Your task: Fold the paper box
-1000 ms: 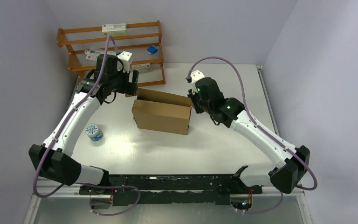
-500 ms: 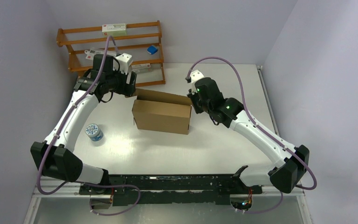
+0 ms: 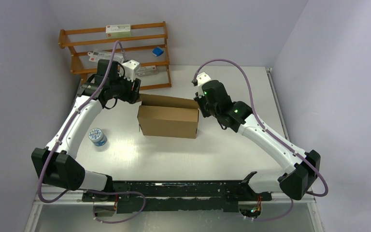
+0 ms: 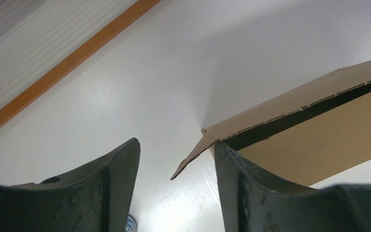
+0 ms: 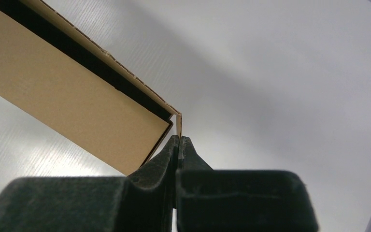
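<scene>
Bright, even light (soft shadows)

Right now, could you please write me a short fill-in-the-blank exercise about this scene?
The right fingers are ____ on a corner of the paper box.
The left fingers stand ____, with a flap between them.
The small round tin stands on the ____ arm's side of the box.
Missing words: closed; open; left.

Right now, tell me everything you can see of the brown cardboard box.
The paper box is plain brown corrugated cardboard, unprinted, standing on the table, its top open with the rear flap raised. The right pincer is shut on its right rear corner; the open left pincer straddles a left corner flap.
</scene>
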### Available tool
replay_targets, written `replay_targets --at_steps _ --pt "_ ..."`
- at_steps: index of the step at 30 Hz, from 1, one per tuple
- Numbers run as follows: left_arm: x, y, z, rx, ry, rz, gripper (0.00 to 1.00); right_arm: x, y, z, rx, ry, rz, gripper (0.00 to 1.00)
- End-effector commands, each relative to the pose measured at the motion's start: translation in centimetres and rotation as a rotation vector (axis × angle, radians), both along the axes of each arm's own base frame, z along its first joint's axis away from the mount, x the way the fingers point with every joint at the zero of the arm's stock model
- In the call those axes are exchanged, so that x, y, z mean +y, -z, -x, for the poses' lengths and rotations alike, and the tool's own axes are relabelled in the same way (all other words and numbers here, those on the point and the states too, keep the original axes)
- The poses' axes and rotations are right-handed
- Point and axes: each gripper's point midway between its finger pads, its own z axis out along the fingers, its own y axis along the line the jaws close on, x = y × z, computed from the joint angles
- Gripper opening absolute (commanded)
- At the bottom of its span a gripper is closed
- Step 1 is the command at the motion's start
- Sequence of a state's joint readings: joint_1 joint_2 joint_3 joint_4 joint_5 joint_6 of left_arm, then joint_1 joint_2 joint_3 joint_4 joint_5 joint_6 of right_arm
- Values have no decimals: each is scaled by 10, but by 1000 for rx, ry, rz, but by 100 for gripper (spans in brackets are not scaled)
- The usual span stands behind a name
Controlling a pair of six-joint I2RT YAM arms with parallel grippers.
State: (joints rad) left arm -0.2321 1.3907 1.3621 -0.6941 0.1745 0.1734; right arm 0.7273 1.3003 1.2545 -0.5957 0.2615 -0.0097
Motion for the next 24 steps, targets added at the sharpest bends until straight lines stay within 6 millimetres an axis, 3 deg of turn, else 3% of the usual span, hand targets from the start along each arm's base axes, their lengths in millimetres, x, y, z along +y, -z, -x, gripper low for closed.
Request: replay_targets --at_steps 1,13,24 --pt "-7 2 1 0 58 17 59 -4 7 1 10 -7 23 0" --pt "-22 7 14 42 122 89 27 2 7 2 20 -25 1 0" --pt "-24 9 33 90 40 159 9 14 5 4 55 -12 -77 0"
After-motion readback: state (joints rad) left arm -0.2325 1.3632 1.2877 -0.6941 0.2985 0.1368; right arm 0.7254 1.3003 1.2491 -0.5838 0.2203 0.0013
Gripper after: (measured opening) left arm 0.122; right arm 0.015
